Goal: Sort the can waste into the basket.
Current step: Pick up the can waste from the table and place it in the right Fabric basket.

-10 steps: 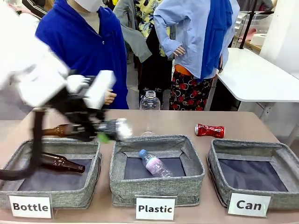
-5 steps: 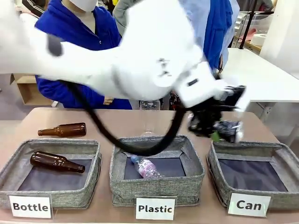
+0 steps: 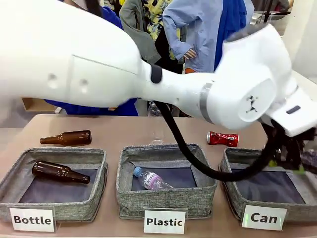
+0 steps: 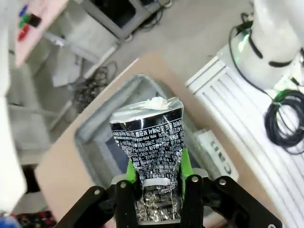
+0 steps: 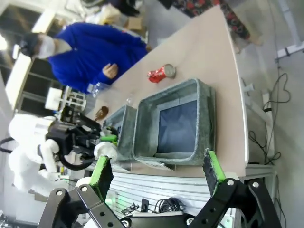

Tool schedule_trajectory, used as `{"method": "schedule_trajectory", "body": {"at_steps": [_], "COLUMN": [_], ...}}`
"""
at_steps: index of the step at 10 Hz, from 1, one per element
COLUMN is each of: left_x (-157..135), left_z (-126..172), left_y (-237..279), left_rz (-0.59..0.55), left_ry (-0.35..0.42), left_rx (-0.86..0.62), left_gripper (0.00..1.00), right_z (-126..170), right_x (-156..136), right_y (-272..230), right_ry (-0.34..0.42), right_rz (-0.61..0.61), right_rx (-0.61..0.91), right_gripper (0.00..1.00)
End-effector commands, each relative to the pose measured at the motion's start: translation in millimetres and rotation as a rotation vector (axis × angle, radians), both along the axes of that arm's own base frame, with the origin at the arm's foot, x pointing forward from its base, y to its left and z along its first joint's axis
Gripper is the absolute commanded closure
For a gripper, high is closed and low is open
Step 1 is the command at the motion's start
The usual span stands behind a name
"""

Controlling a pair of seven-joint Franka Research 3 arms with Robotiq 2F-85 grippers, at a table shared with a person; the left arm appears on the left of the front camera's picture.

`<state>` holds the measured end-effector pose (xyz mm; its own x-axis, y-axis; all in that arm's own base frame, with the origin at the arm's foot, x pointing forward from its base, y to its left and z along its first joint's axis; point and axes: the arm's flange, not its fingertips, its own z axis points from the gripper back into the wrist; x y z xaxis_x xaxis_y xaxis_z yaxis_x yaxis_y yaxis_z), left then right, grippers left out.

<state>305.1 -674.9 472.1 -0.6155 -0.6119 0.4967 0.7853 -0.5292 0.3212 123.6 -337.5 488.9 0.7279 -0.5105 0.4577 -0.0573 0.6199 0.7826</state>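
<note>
The black can (image 4: pixel 149 135), covered in small white print and dented toward its lower end, is clamped between the green pads (image 4: pixel 131 170) of the left hand (image 4: pixel 157 161). It is held along the fingers, with its silver top end pointing away from the wrist. In the left wrist view it is seen in the air above the basket (image 4: pixel 95 124), whose dark floor lies behind it.

In the front view the left arm (image 3: pixel 99 64) is stretched across the desk (image 3: pixel 129 130) from the left side to the far right. Its dark hand is seen only as a blur at the right edge, above the basket (image 3: pixel 230 193) marked by the white label (image 3: pixel 264 217) reading "Can". The hand's grip cannot be judged from that view.

The red can (image 3: pixel 222 139), crushed and shiny, lies on its side on the desk just behind the basket's far left corner and is touched by nothing.

The right hand (image 5: pixel 157 168) is held wide apart, away from the desk's edge, with nothing between its fingers (image 5: pixel 101 171). Past them the basket (image 5: pixel 204 118) and the red can (image 5: pixel 161 73) are seen.

A clear plastic bottle (image 3: pixel 151 180) lies in the middle bin (image 3: pixel 124 198), a brown bottle (image 3: pixel 59 172) in the left bin (image 3: pixel 99 191), and a second brown bottle (image 3: pixel 67 138) on the desk behind it.
</note>
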Motion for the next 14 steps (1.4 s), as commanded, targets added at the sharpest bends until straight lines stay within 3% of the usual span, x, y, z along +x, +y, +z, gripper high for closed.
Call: {"method": "schedule_trajectory", "body": {"at_steps": [1,4,7,8,9,14], "left_x": [20,42,51,53,55,55], "left_z": [4,6,-1,-3,-4,-1], "left_y": [-25,-24,-16,-14,-12,-7], "left_rz": [0.099,0.282,0.340,0.328,0.329,0.341], "left_ry": [0.051,0.052,0.011,0.021,0.022,0.037], "left_rx": [0.040,-0.038,-0.029,-0.026,-0.019,-0.037], "left_gripper": [0.61,0.61,0.61,0.17,0.03,0.00], "right_z": [2,2,2,2,2,2], "right_x": [-14,-14,-14,-14,-14,-14], "right_y": [-2,-2,-2,-2,-2,-2], "right_ry": [-0.002,-0.002,-0.002,-0.002,-0.002,-0.002], "right_rz": [-0.008,-0.008,-0.008,-0.008,-0.008,-0.008], "right_rx": [-0.016,-0.016,-0.016,-0.016,-0.016,-0.016], "right_gripper": [0.00,0.00,0.00,0.00,0.00,0.00]}}
